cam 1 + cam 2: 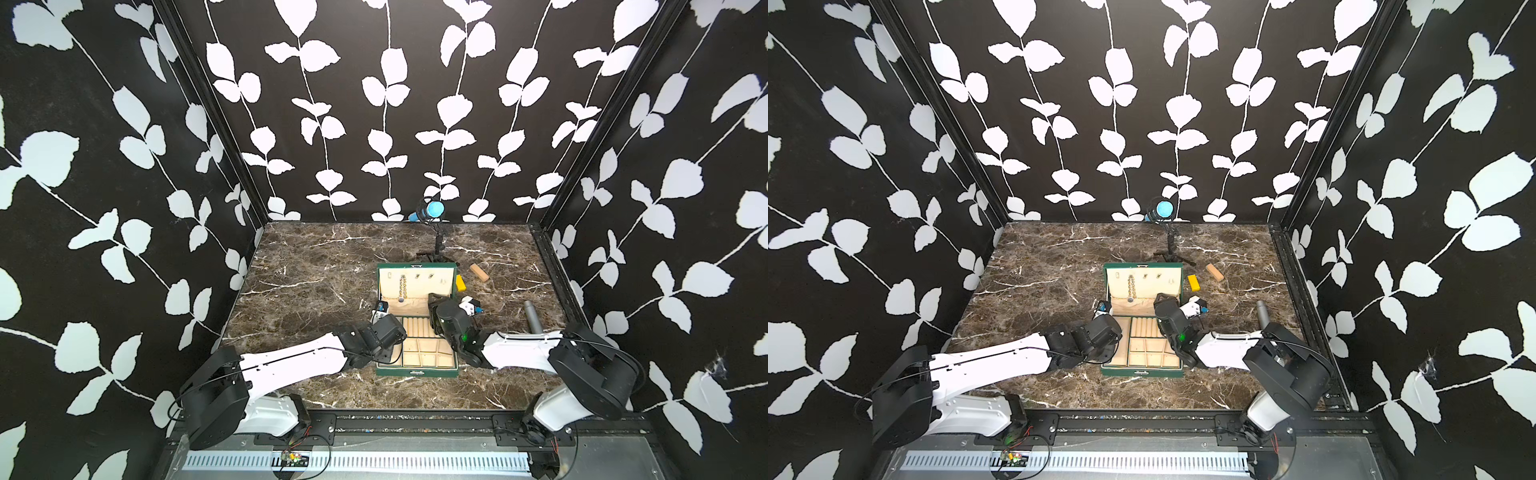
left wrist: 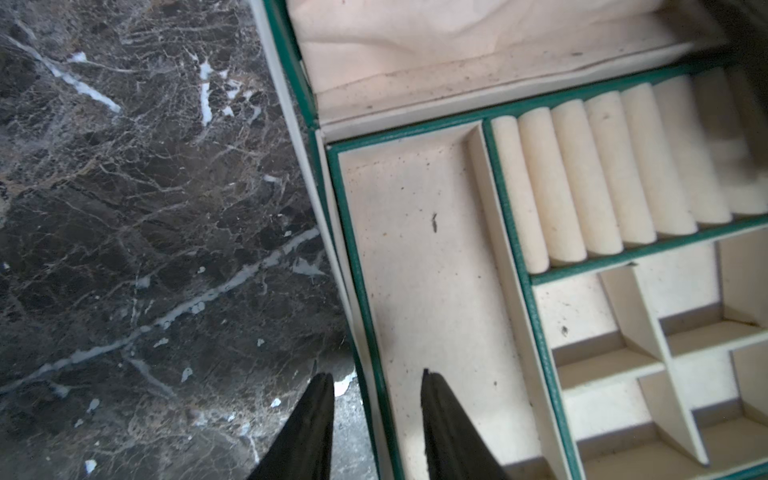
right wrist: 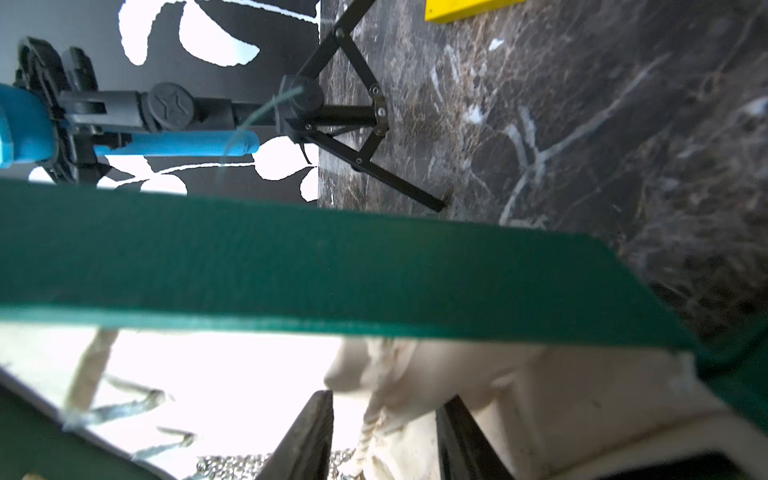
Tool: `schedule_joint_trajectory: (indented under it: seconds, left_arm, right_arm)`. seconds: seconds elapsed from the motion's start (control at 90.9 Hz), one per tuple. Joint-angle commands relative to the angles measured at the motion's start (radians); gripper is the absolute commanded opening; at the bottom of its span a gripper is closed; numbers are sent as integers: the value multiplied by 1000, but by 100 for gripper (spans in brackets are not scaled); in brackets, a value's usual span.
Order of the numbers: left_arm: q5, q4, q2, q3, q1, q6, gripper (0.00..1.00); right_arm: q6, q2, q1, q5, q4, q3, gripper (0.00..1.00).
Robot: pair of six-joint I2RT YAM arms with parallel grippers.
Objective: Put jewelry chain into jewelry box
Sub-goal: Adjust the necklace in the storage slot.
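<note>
Two sets of jaws, both mine, both at the jewelry box (image 1: 395, 371), which stands open on the marble desk (image 1: 307, 291).

Box front, nearest me: small metal clasp (image 1: 417, 372). No lettering on it that I can make out.

Behind the clasp: the small divided compartments (image 1: 1148, 353), bare. Behind those, the ring rolls (image 2: 602, 174), bare.

Left jaws: apart, astride the box's left side wall. One finger hangs outside over the desk, the other inside the long side compartment (image 2: 424, 270), which is also bare. The wall is not visibly pinched.

Right jaws: apart, at the box's right rear corner, in by the lid's gathered pocket (image 3: 415, 374). Only pocket cloth lies between them; nothing is clamped.

Jewelry chain (image 1: 401, 286): hangs straight down the cream lining of the raised lid, from a hook left of the lid's middle. Its lower end is at the pocket's top edge. Neither set of jaws touches it.

My reading: the chain is in the box, so the main step looks done. What is left is backing both jaws clear, plus shutting the lid if that is wanted.

Beyond the box:
- yellow block (image 1: 460, 283) just right of the lid
- wooden block (image 1: 478, 273) farther right
- grey cylinder (image 1: 532, 318) well to the box's right
- blue-tipped device on a tripod (image 1: 432, 210) behind the lid

No brand, label or writing legible anywhere.
</note>
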Motion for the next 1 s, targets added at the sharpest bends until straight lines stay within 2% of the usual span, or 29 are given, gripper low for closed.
schedule_joint_trajectory:
  seconds: [0.0,0.209,0.517,0.781,0.99]
  left_arm:
    - [-16,-4,-25,-7,-2,0,38]
    - [-17,-9,-24,-8,-2,3,38]
    - [-20,-14,-26,-7,-2,5,37]
    - [-22,-14,-27,-8,-2,0,37]
    - [-21,-9,-24,-8,-2,-1,37]
  right_arm:
    - [7,29,-12,11,36,21,43]
    - [0,74,-27,-21,33,50,39]
    - [-42,74,-29,-64,22,63,0]
    - [-115,46,-24,-116,37,64,0]
    - [-134,-9,-9,-104,61,48,0]
